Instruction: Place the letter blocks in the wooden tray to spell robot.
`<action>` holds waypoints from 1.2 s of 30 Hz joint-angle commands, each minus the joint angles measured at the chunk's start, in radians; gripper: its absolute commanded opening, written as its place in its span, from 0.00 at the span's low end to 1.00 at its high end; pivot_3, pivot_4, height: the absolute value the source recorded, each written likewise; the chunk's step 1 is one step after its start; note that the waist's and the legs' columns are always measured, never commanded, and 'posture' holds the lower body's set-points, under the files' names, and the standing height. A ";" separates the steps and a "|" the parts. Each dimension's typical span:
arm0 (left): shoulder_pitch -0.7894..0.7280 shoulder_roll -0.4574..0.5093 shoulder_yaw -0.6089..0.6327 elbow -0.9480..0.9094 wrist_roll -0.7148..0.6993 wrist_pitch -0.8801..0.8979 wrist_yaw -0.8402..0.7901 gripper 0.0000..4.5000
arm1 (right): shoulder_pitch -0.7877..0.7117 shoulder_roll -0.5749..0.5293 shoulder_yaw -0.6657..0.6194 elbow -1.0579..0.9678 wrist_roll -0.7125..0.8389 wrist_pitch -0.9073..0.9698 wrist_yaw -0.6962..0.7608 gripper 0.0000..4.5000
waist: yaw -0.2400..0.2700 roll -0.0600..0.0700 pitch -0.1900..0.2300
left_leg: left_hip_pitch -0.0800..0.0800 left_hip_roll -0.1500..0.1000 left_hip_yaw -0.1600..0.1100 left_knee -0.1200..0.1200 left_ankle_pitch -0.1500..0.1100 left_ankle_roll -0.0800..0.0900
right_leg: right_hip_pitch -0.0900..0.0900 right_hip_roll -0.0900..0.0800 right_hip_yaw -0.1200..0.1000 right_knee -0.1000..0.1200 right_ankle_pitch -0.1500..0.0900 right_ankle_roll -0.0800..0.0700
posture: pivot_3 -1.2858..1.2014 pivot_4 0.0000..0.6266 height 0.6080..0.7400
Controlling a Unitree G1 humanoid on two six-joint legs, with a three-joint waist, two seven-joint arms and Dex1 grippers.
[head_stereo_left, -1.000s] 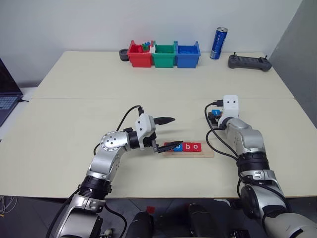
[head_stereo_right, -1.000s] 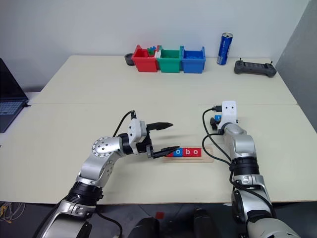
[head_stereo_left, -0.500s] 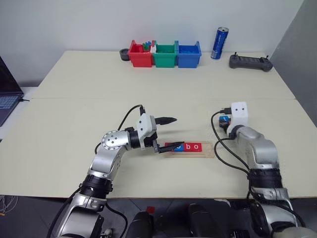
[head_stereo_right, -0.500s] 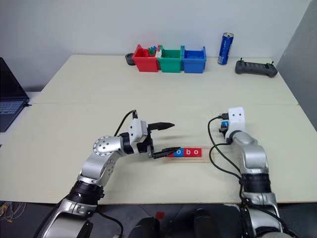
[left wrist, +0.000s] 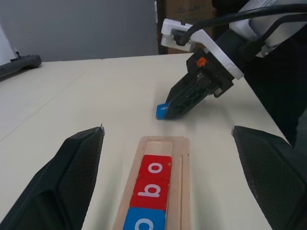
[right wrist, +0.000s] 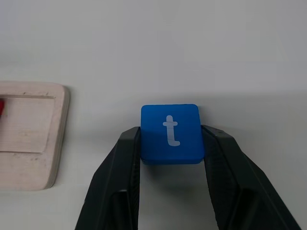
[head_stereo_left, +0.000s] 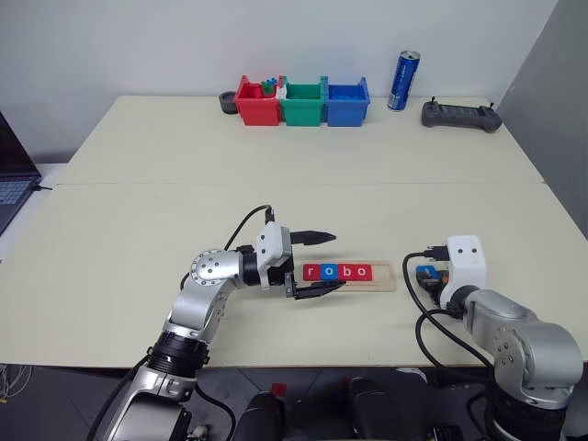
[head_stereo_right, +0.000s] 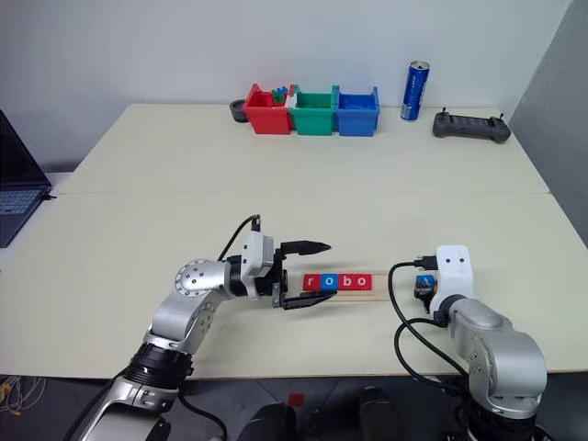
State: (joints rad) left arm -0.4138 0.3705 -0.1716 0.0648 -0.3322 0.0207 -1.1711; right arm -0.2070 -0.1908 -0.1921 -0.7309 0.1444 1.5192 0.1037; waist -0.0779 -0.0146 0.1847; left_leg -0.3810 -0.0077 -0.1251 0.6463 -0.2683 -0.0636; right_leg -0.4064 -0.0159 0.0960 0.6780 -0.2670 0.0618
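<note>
The wooden tray [head_stereo_left: 384, 275] lies on the table in front of me. In its groove sit letter blocks reading r o b o: red r [head_stereo_left: 312, 272], blue o [head_stereo_left: 329, 272], red b [head_stereo_left: 345, 272], red o [head_stereo_left: 363, 272]. The groove's right end is bare. My left gripper [head_stereo_left: 340, 261] stands open at the tray's left end, one finger behind it and one in front. My right gripper [right wrist: 171, 134] is shut on a blue t block [right wrist: 170, 125], low over the table just right of the tray. That block [left wrist: 162, 111] also shows past the tray's end in the left wrist view.
Red [head_stereo_left: 258, 103], green [head_stereo_left: 304, 103] and blue [head_stereo_left: 348, 102] bins stand at the table's back edge. A blue can [head_stereo_left: 405, 81] and a black controller [head_stereo_left: 461, 115] lie to their right. A laptop [head_stereo_left: 11, 184] sits off the left edge.
My right arm has drawn back toward my body with the blue t block in its gripper, ending just right of the tray. The left gripper has stayed at the tray's left end.
</note>
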 commanded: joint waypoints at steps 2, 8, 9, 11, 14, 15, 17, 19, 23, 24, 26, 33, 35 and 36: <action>-0.022 -0.002 -0.005 -0.030 -0.012 0.001 -0.006 1.00 | 0.020 0.002 0.009 -0.010 -0.002 -0.016 -0.004 0.40 | 0.000 0.000 0.000 | 0.000 0.000 0.000 0.000 0.000 0.000 | 0.000 0.000 0.000 0.000 0.000 0.000 | 0.52 0.24 1.00; -0.020 0.005 -0.001 -0.034 -0.011 0.002 -0.005 1.00 | 0.020 0.003 0.011 -0.006 -0.008 -0.044 -0.006 0.85 | 0.000 0.000 0.000 | 0.000 0.000 0.000 0.000 0.000 0.000 | 0.001 0.000 0.000 0.000 0.000 0.000 | 0.52 0.24 1.00; -0.019 0.007 -0.001 -0.035 -0.010 0.002 -0.004 1.00 | 0.011 0.007 0.006 -0.009 -0.011 -0.045 -0.010 0.93 | 0.000 0.000 0.000 | 0.000 0.000 0.000 0.000 0.000 0.000 | 0.001 0.000 0.000 -0.001 0.000 0.000 | 0.52 0.24 1.00; -0.020 0.008 0.000 -0.031 -0.007 -0.001 -0.002 1.00 | -0.008 0.009 0.000 -0.015 -0.021 -0.046 -0.023 1.00 | 0.001 0.000 0.000 | 0.000 0.000 0.000 0.000 0.000 0.000 | 0.000 0.000 0.000 -0.001 0.000 0.000 | 0.52 0.24 1.00; -0.024 0.005 0.000 -0.023 -0.002 -0.007 0.005 1.00 | -0.058 0.005 -0.011 -0.016 -0.041 -0.035 -0.052 1.00 | 0.000 0.000 0.000 | 0.000 0.000 0.000 0.000 0.000 0.000 | 0.000 0.000 0.000 -0.001 0.000 0.000 | 0.52 0.24 1.00; -0.024 0.003 0.000 -0.023 -0.001 -0.007 0.007 1.00 | -0.080 0.005 -0.019 -0.015 -0.047 -0.026 -0.059 1.00 | 0.000 0.000 0.000 | 0.000 0.000 0.000 0.000 0.000 0.000 | 0.000 0.000 0.000 -0.001 0.000 0.000 | 0.52 0.24 1.00; -0.026 0.002 -0.001 -0.021 -0.001 -0.008 0.007 1.00 | -0.133 -0.018 -0.025 -0.013 -0.050 -0.016 -0.056 1.00 | 0.000 0.000 0.000 | 0.000 0.000 0.000 0.000 0.000 0.000 | 0.000 0.000 0.000 -0.001 0.000 0.000 | 0.52 0.24 1.00; -0.026 0.005 -0.002 -0.015 0.001 -0.013 -0.001 1.00 | -0.167 -0.058 -0.025 -0.001 -0.032 -0.030 -0.019 1.00 | 0.000 0.000 0.000 | 0.000 0.000 0.000 0.000 0.000 0.000 | 0.000 0.000 0.000 -0.001 0.000 0.000 | 0.52 0.24 1.00; -0.027 0.015 -0.010 -0.012 -0.004 -0.011 -0.030 1.00 | -0.176 -0.274 0.029 0.135 0.064 -0.292 0.254 1.00 | 0.000 0.000 0.000 | -0.001 -0.001 0.000 -0.001 0.000 0.000 | 0.000 -0.001 -0.001 -0.003 0.000 0.000 | 0.52 0.24 1.00; -0.027 0.016 -0.011 -0.013 -0.005 -0.010 -0.037 1.00 | -0.162 -0.335 0.044 0.168 0.089 -0.409 0.360 1.00 | -0.001 0.000 0.000 | -0.001 -0.001 0.001 -0.001 0.000 0.000 | 0.001 -0.001 0.000 -0.004 0.000 0.000 | 0.52 0.24 1.00; -0.027 0.014 -0.014 -0.007 -0.004 -0.013 -0.044 1.00 | -0.099 -0.484 0.086 0.241 0.102 -0.705 0.609 1.00 | -0.001 -0.001 0.001 | -0.001 -0.001 0.001 -0.001 0.000 0.000 | 0.001 -0.001 0.000 -0.005 0.000 0.000 | 0.52 0.24 1.00; -0.041 -0.003 -0.018 0.008 -0.001 -0.021 -0.039 1.00 | 0.008 -0.711 0.155 0.577 0.088 -1.331 1.055 1.00 | 0.002 -0.002 0.002 | -0.001 0.000 0.002 -0.001 0.000 0.001 | 0.003 -0.001 0.000 -0.010 0.000 0.002 | 0.52 0.24 1.00; -0.041 -0.003 -0.017 0.013 0.000 -0.023 -0.040 1.00 | -0.013 -0.733 0.191 0.659 0.074 -1.416 1.136 1.00 | 0.002 -0.002 0.002 | -0.001 0.000 0.002 -0.001 0.000 0.001 | 0.003 -0.001 0.000 -0.009 0.000 0.002 | 0.52 0.24 1.00; -0.041 -0.002 -0.016 0.015 0.001 -0.024 -0.041 1.00 | -0.030 -0.735 0.203 0.690 0.077 -1.430 1.159 1.00 | 0.002 -0.002 0.002 | 0.000 0.000 0.002 -0.001 0.000 0.001 | 0.003 -0.001 0.000 -0.009 0.000 0.002 | 0.52 0.24 1.00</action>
State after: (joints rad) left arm -0.4439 0.3685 -0.1898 0.0861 -0.3287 0.0132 -1.2108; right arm -0.2049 -0.9142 -0.0004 -0.0775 0.2178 0.1503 1.2030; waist -0.0761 -0.0170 0.1863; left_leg -0.3812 -0.0077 -0.1226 0.6456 -0.2686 -0.0631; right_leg -0.4035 -0.0171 0.0963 0.6689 -0.2665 0.0635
